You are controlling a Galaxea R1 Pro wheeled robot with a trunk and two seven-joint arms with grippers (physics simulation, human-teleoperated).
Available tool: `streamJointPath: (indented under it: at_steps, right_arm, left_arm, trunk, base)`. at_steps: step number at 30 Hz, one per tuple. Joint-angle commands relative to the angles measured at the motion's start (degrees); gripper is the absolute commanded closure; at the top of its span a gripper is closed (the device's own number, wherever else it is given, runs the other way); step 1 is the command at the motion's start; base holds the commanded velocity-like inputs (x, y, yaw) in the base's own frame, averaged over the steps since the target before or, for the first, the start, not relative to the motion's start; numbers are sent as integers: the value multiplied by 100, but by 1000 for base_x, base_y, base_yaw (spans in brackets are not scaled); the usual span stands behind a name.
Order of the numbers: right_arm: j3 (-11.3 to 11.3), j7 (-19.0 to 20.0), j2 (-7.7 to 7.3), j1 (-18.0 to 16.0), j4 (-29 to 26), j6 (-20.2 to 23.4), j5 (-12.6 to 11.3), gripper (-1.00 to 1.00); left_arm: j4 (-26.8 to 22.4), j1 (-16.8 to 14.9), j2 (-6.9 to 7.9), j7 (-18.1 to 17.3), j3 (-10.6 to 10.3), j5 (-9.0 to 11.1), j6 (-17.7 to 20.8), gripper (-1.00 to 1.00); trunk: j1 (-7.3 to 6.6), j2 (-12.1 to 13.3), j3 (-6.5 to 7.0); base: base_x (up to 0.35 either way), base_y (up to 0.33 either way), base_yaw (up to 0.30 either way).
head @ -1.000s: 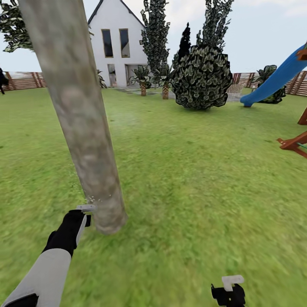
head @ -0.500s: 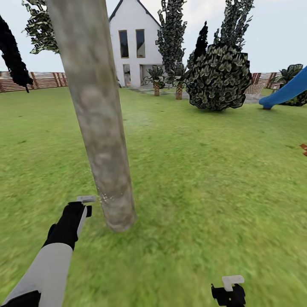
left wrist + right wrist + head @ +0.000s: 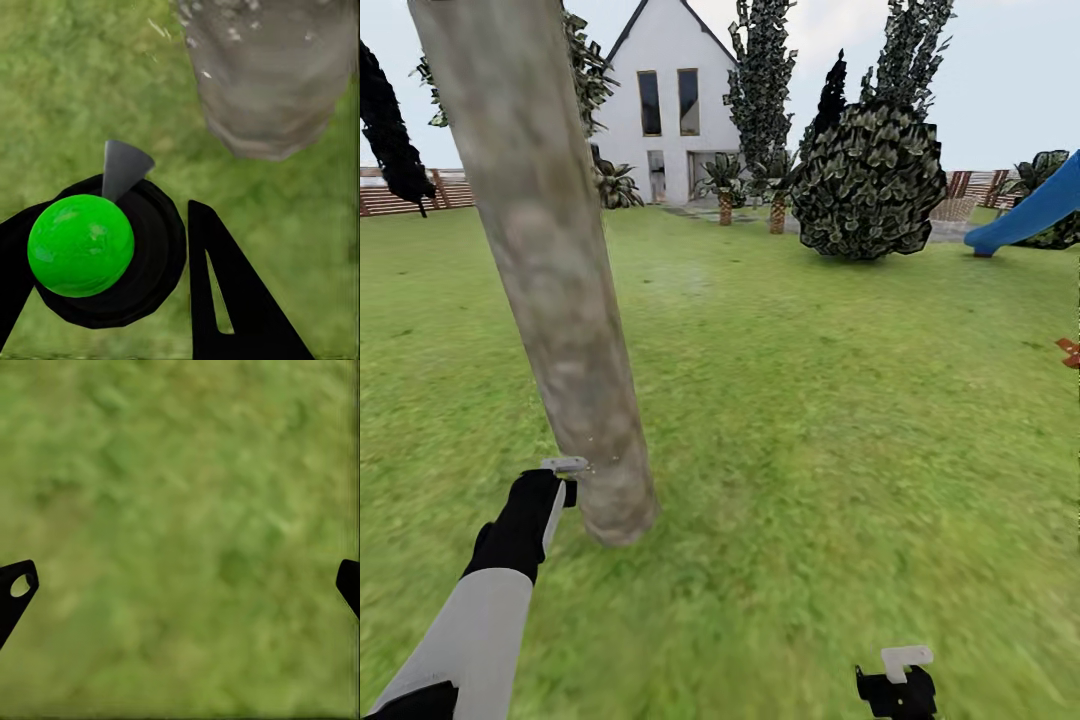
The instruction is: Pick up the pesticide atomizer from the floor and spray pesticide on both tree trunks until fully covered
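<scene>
Left claw (image 3: 161, 300) grips the atomizer (image 3: 94, 247), its dark fingers (image 3: 232, 300) closed around the black body with the bright green round cap. From the head camera, the left arm reaches forward and low, and the claw (image 3: 545, 495) sits just beside the base of a trunk (image 3: 545, 270). A pale grey piece of the atomizer (image 3: 563, 465) sticks out at the claw's tip toward the trunk. In the left wrist picture, a grey wedge-shaped nozzle (image 3: 122, 169) points away from the green cap toward the trunk's foot (image 3: 270, 75); the two are near but apart, with grass between. Small white specks dot the bark low on the trunk and the air just beside it.

The trunk is a thick, pale grey-tan mottled column. Its long axis runs from the lawn (image 3: 840, 420) upward, leaning to the robot's left in the head picture.

Right claw (image 3: 180, 585) hangs wide open over bare grass, holding nothing. It shows low in the head picture (image 3: 895, 685).

Far off stand a white house (image 3: 660, 120), a round bush (image 3: 875, 180), a fence (image 3: 410, 195) and a blue slide (image 3: 1030, 215).
</scene>
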Motion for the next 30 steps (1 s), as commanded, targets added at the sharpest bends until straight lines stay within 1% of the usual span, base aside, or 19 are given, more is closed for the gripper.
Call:
streamJointPath:
  at_steps: [1, 12, 15, 19, 23, 25, 30]
  right_arm:
    - [-40, -15, 3, -5, 10, -21, 60, -100]
    - [-40, -15, 4, -5, 10, -21, 60, -100]
    - [-40, -15, 4, -5, 10, -21, 60, -100]
    - [-40, -15, 4, -5, 10, -20, 60, -100]
    - [-40, -15, 4, -5, 10, -23, 60, -100]
    - [-40, -15, 4, -5, 10, -24, 60, -100]
    - [-40, -15, -4, -5, 10, -29, 60, -100]
  left_arm:
    - [-8, -5, -6, 5, 15, -14, 46, 100]
    - [-6, 3, -6, 4, 15, -14, 68, 100]
    - [-9, 1, 5, 4, 19, -14, 68, 100]
    - [-9, -2, 60, 4, 10, -14, 73, 100]
    - [-9, 11, 55, 6, 8, -22, 83, 100]
    - [-9, 60, 25, 11, -1, -29, 73, 100]
    - [71, 74, 29, 21, 8, -27, 27, 100]
  trunk:
    - [-2, -3, -5]
    - [-2, -3, -5]
    - [-2, -3, -5]
    - [-2, -3, -5]
    - [-2, -3, -5]
    - [-2, -3, -5]
    - [-2, -3, -5]
  base:
    - [-110, -277, 0]
    - [-28, -278, 3]
    - [-10, -239, 205]
    - [-19, -38, 272]
    - [-1, -20, 255]
    - [0, -230, 38]
    - [0, -267, 5]
